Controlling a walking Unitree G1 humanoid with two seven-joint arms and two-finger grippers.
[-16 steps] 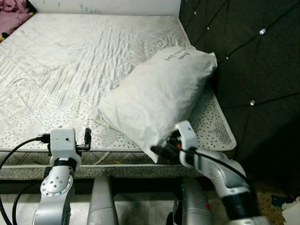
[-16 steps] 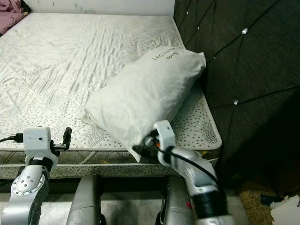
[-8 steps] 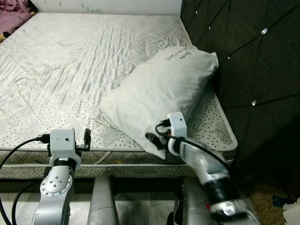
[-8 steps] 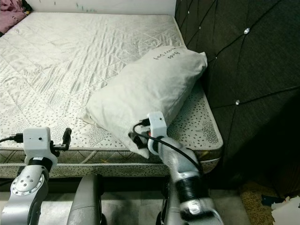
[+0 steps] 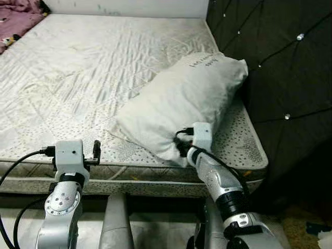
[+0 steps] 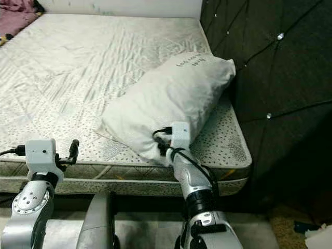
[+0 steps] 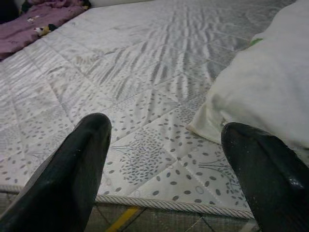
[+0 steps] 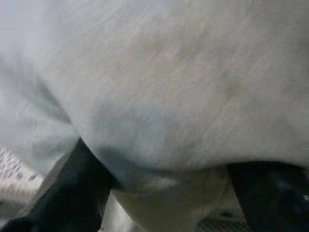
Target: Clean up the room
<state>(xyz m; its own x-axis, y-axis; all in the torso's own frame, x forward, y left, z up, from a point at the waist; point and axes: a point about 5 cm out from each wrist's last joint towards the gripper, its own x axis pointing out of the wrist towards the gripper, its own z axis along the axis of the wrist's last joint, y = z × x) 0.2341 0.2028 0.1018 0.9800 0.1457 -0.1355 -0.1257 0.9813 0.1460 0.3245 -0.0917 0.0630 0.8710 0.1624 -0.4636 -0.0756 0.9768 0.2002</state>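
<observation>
A white pillow (image 5: 181, 101) with dark writing near its far end lies slanted on the right side of the bare mattress (image 5: 78, 67), against the headboard. My right gripper (image 5: 181, 148) pushes into the pillow's near corner at the bed's front edge. In the right wrist view its two black fingers (image 8: 79, 193) stand wide apart, open, with the pillow's cloth (image 8: 164, 96) bulging between them. My left gripper (image 7: 169, 169) is open and hovers at the mattress's front edge, left of the pillow (image 7: 260, 92) and apart from it.
A dark tufted headboard (image 5: 280, 62) rises along the right of the bed. Purple bedding (image 7: 38, 19) lies bunched at the mattress's far left corner. Pale scraps (image 5: 325, 237) lie on the floor at the lower right.
My right gripper has moved from under the pillow's overhanging corner and pushed forward into the pillow. The left arm has stayed put. The camera has shifted slightly.
</observation>
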